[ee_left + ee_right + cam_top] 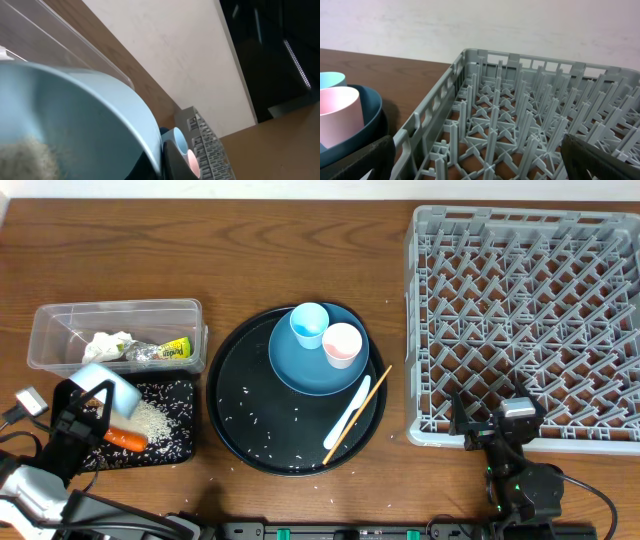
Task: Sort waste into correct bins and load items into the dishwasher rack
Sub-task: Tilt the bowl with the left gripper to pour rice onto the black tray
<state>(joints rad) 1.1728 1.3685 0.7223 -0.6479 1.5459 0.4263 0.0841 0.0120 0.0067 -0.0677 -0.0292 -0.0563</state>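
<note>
Nearest the robot, the left fingers [80,408] are pinched tight on the rim of a pale bowl [110,388], holding it tipped above the shallow black tray [182,445]. In the left wrist view the bowl's inside fills the lower left of the frame, and a blurred patch of rice sits low in it. Below the bowl, a heap of white rice [150,418] lies in the black tray, and an orange carrot [125,439] lies at the heap's near edge.

At the near right, the right fingers [365,160] stand wide apart and hold nothing, just over the near rim of the grey dishwasher rack [520,310].

In the middle of the counter [300,240] sits a round black tray [235,410] with loose rice grains [255,420] scattered over it. A white plastic utensil [345,418] and a wooden chopstick [365,402] lie side by side on its right part. Towards its far side a dark blue plate [300,370] carries a light blue cup [309,325] and a pink cup [341,344], both upright and just beside each other.

Behind the black tray, the clear tub [45,340] holds crumpled white paper [108,345] and a yellow-green wrapper [172,351]. The rack reaches to the counter's far right corner.
</note>
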